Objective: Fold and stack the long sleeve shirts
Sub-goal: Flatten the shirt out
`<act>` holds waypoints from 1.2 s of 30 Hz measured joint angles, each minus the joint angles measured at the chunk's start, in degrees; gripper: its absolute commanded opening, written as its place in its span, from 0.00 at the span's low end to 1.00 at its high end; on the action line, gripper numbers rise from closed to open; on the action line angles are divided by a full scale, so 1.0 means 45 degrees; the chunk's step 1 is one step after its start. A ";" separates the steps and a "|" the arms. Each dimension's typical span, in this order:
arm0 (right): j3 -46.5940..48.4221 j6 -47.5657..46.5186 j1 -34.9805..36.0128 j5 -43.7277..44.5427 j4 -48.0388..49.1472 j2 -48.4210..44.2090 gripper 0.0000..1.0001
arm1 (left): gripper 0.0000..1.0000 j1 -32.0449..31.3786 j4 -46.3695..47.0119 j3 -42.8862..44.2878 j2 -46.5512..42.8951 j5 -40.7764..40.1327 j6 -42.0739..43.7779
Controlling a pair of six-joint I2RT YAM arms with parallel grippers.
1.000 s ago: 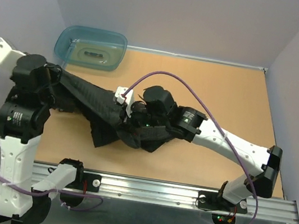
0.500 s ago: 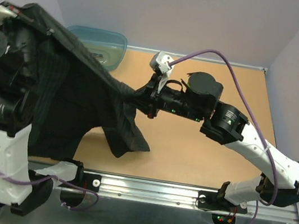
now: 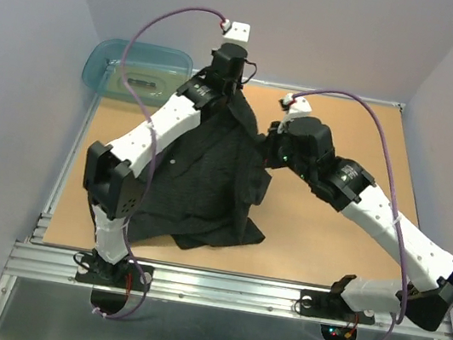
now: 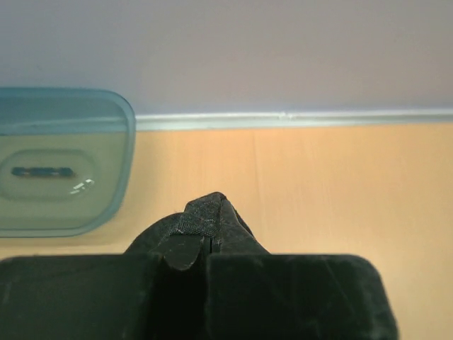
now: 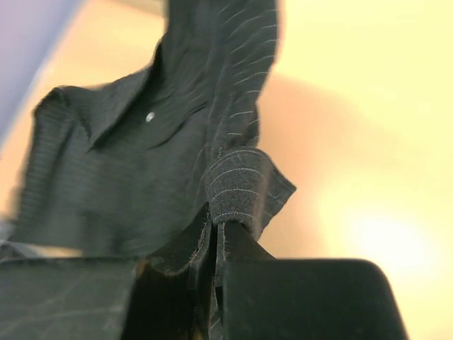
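Observation:
The long sleeve shirt (image 3: pixel 200 174) is dark charcoal with thin pale pinstripes and small buttons. It hangs stretched between my two grippers near the back of the table, and its lower part lies bunched on the wood at the front left. My left gripper (image 3: pixel 228 93) is shut on a fold of the cloth (image 4: pixel 209 212) at the shirt's top edge. My right gripper (image 3: pixel 270 138) is shut on a pinstriped hem (image 5: pixel 241 191) at the shirt's right side. In the wrist views the left gripper (image 4: pixel 202 244) and the right gripper (image 5: pixel 216 230) each pinch fabric between closed fingertips.
A translucent teal plastic tub (image 3: pixel 139 70) sits at the back left corner, also seen in the left wrist view as the tub (image 4: pixel 56 170). Pale walls enclose the wooden table (image 3: pixel 360 139) on three sides. A metal rail (image 3: pixel 234 288) runs along the near edge.
The left arm swung from the far left over to the back middle, carrying the shirt. The right gripper moved right. The shirt stayed hanging between both grippers.

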 measured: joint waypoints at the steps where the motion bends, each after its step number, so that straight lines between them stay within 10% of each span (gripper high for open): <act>1: -0.0413 0.0141 -0.0743 0.0019 -0.0102 -0.0063 0.01 | 0.02 -0.0199 0.0083 0.0005 0.0627 0.0000 -0.0005; 11: -0.3725 0.0534 -0.6441 -0.0573 0.0015 0.0204 0.01 | 0.29 -0.1729 0.0695 0.3225 0.5042 -0.0486 -0.0039; 15: -0.3993 0.1137 -0.8325 -0.0631 0.0034 0.0860 0.20 | 0.84 -0.2234 0.0865 0.4269 0.5629 0.0000 -0.0447; 16: -0.3993 0.1350 -0.8952 -0.0646 0.0078 0.1146 0.45 | 0.97 -0.2317 0.0933 0.4401 0.5634 0.0083 -0.0481; 22: -0.3905 0.1326 -0.9928 -0.0996 0.0092 0.1593 0.85 | 0.99 -0.2395 0.1341 0.3691 0.4473 0.0612 -0.1345; 36: -0.4823 0.0918 -0.7839 -0.5931 0.0559 0.0831 0.73 | 0.96 -0.1117 -0.0073 -0.8174 -0.4561 0.0636 -0.4663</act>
